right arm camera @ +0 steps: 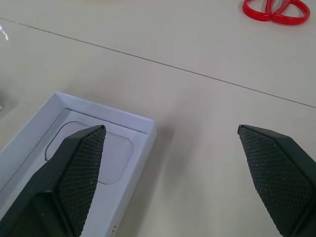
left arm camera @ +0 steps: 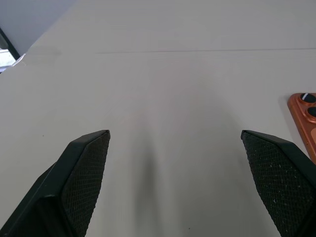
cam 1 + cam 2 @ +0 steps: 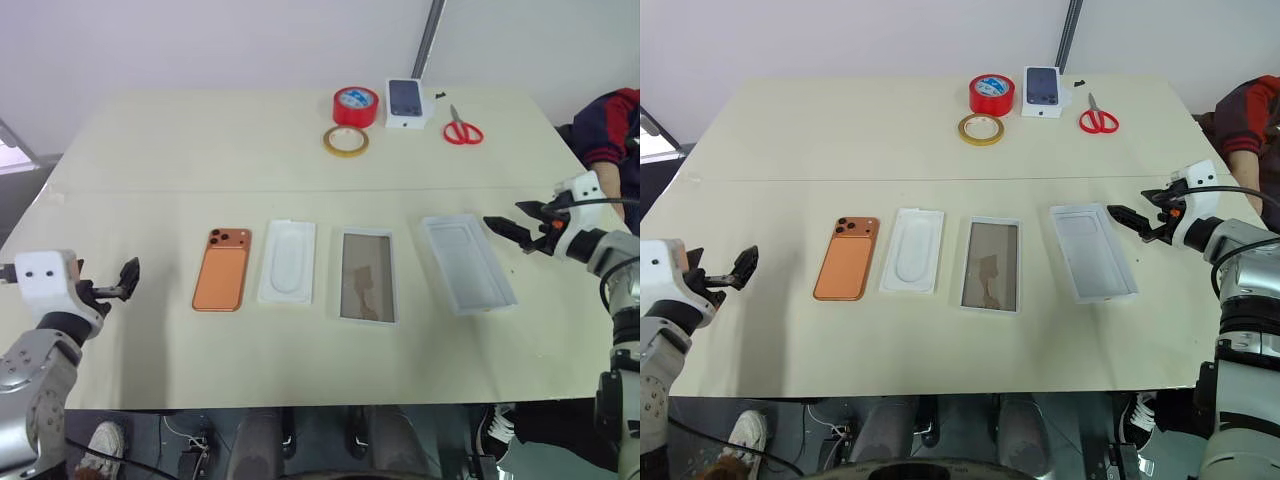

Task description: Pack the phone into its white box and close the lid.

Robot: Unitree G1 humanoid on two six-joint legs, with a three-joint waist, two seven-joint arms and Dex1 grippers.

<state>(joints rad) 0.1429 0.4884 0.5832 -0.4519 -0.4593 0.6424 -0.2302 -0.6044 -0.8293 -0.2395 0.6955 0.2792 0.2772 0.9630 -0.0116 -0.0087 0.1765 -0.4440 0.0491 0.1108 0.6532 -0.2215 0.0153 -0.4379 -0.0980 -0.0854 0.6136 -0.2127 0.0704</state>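
Nothing was packed yet. The phone [image 3: 222, 270], liner [image 3: 287, 261], box [image 3: 367, 275] and lid [image 3: 467, 262] lay apart in a row on the table [image 3: 180, 150]. The left gripper [image 3: 127, 278] and right gripper [image 3: 515, 228] hovered, jaws spread, empty.

Bright, even overhead light; soft faint shadows on the tabletop [image 3: 300, 140], a dim one between the left fingers [image 2: 84, 173]. Frames sharp, no glare.

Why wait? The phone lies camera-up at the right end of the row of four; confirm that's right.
Wrong end. The phone lies camera-up at the left end of the row, beside the liner; the lid sits at the right end. The left eye view shows it.
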